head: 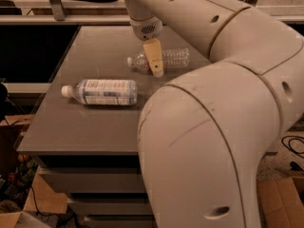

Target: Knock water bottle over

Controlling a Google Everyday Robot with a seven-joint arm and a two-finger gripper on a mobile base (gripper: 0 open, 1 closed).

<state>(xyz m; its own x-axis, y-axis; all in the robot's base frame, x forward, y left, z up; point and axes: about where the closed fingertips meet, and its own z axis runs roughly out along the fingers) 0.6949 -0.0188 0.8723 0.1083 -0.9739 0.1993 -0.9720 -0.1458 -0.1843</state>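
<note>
I am looking at a matt grey table [95,127] that is giving off only a dull sheen. The gripper [154,58], tan and matt, is hanging just in front of the water bottle [175,58], whose clear ribbed plastic is glinting. The arm [213,127] is showing a smooth off-white shell with faint scuff lines.

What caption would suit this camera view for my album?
Robot gripper at a slim water bottle lying sideways on a grey table.
</note>
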